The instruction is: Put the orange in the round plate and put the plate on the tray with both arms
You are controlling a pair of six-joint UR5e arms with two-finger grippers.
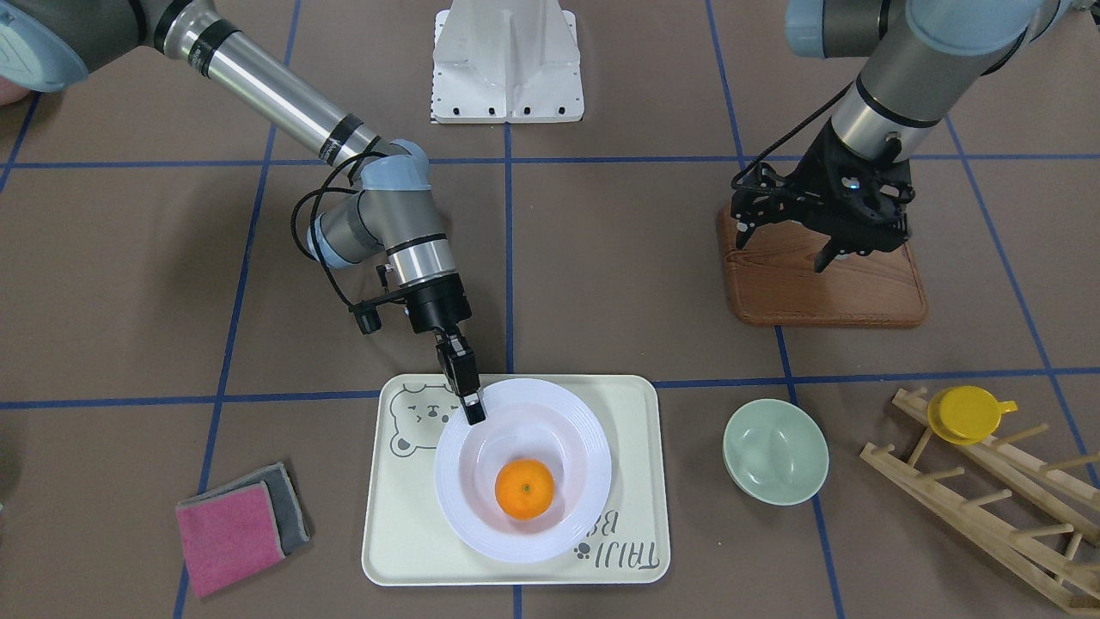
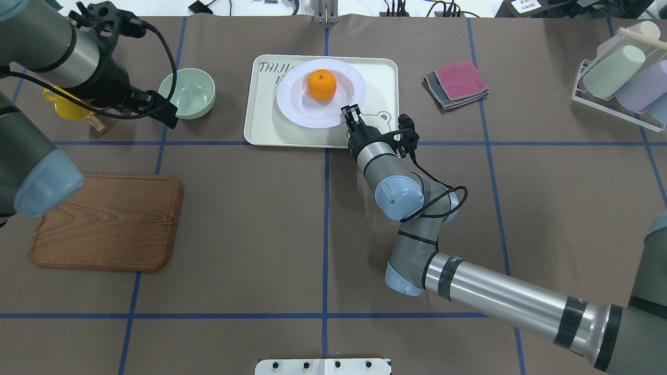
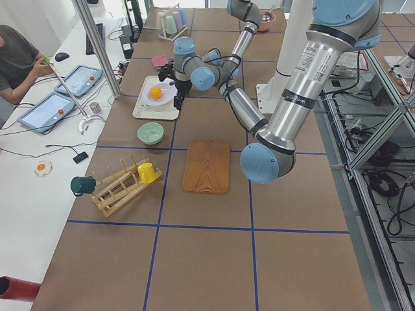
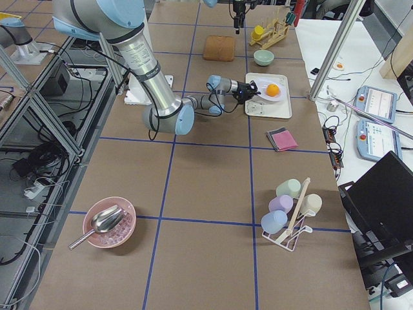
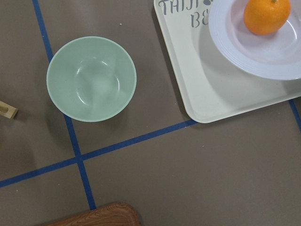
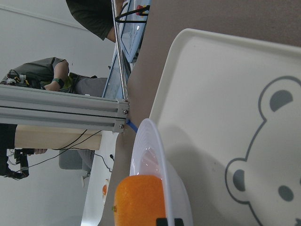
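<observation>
Round plate (image 1: 584,447) flat on tray (image 1: 636,447), orange (image 1: 524,488) in sunken centre. My right fingers (image 1: 464,378) nearly closed, pinching plate rim on edge nearest me, by bear drawing (image 1: 421,417). Plate runs away from fingertips; orange beyond them, not touching. My left fingers (image 1: 838,249) hang over bare table by wooden board (image 1: 825,292), look spread, hold nothing, well apart from tray, green bowl (image 1: 775,451) between. Right arm nearer by far. Judgement: both placings look done; coming move turns on freeing rim, backing straight toward me without dragging plate.
</observation>
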